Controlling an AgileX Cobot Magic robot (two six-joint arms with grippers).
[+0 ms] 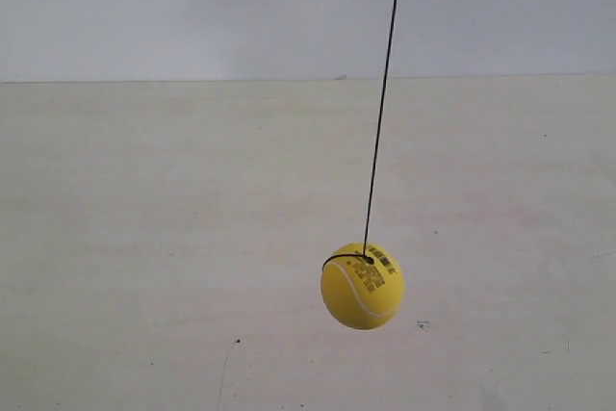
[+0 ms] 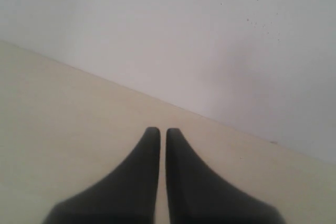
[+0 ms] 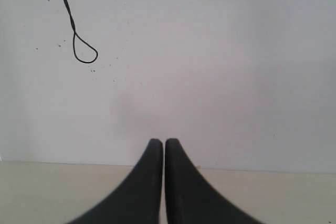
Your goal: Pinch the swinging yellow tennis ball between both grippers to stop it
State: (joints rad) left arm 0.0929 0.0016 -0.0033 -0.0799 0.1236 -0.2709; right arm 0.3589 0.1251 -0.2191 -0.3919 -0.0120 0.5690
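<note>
The yellow tennis ball (image 1: 362, 286) hangs on a thin black string (image 1: 382, 103) above the pale table, a little right of centre in the exterior view; its white seam and black print face the camera. Neither arm shows in that view. In the left wrist view my left gripper (image 2: 163, 131) is shut, its black fingers almost touching with nothing between them, and no ball is in sight. My right gripper (image 3: 160, 141) is likewise shut and empty in the right wrist view, facing a white wall.
The pale wooden table (image 1: 144, 238) meets a white wall (image 1: 192, 7) at the back. A loop of black string (image 3: 84, 51) hangs against the wall in the right wrist view.
</note>
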